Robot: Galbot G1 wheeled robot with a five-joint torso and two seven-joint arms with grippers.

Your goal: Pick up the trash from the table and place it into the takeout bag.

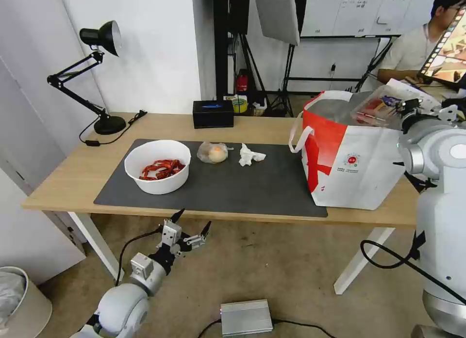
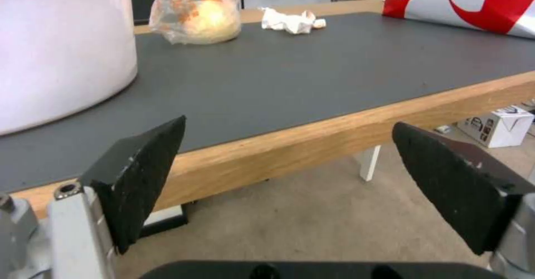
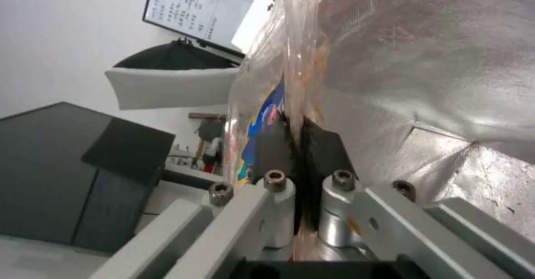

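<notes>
bright even indoor light | soft shadows | glare on foil lining | wrist views blurred

1. The left gripper hangs in front of and below the table edge, fingers spread.
2. Just beyond it and a little to its left, the bowl sits on the mat.
3. Farther back, slightly right of it, lie the small bag of food and then the tissue.
4. Well to its right stands the takeout bag.
5. The right gripper pinches the tray over that bag's mouth.
</notes>
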